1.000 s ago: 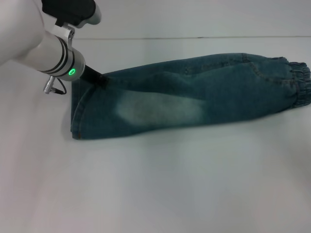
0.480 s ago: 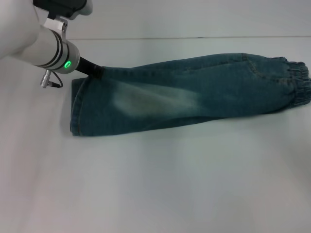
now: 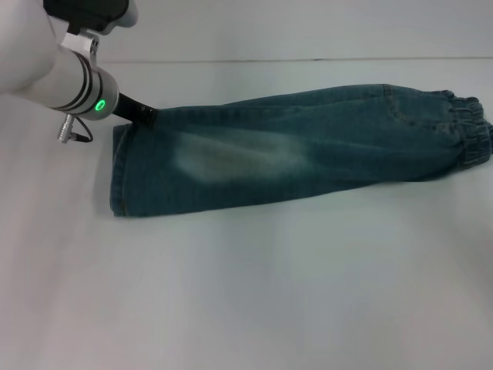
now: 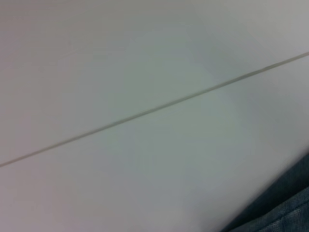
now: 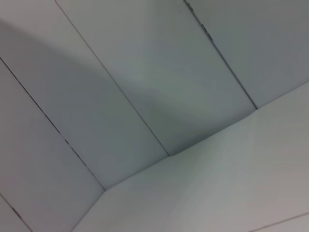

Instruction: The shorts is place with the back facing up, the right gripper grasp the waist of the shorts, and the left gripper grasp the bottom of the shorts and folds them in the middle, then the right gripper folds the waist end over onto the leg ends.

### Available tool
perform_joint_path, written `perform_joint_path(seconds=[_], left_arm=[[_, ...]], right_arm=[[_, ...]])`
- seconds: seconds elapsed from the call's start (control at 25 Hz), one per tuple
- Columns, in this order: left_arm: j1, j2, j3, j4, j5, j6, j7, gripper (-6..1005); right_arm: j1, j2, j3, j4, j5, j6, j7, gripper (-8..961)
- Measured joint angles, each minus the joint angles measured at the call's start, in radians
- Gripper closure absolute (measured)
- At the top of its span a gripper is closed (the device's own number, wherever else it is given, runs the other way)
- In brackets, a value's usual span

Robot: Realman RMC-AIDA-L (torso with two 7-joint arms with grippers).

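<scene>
The blue washed-denim shorts point(image 3: 300, 154) with a faded pale patch lie folded lengthwise on the white table point(image 3: 254, 293), running from the left side of the head view to its right edge. The gathered elastic waistband point(image 3: 470, 127) is at the right end; the flat stitched leg hems point(image 3: 117, 173) are at the left end. The left tool point(image 3: 146, 116), a black two-fingered claw on a silver-and-white cylindrical wrist (green ring light lit), sits at the far corner of the leg hems, its tip touching the denim. It is clenched on the cloth. The left wrist view shows only bare table and a dark denim edge point(image 4: 282, 205). The right tool appears in no view.
</scene>
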Motion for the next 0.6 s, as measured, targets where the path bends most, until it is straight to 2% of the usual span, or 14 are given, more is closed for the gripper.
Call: perform_joint_path(seconds=[0.6], left_arm=[[0.0, 0.014, 0.003, -0.033, 0.002, -0.038, -0.031, 959]], right_arm=[[0.002, 0.0, -0.002, 0.0, -0.002, 0.001, 0.004, 13]])
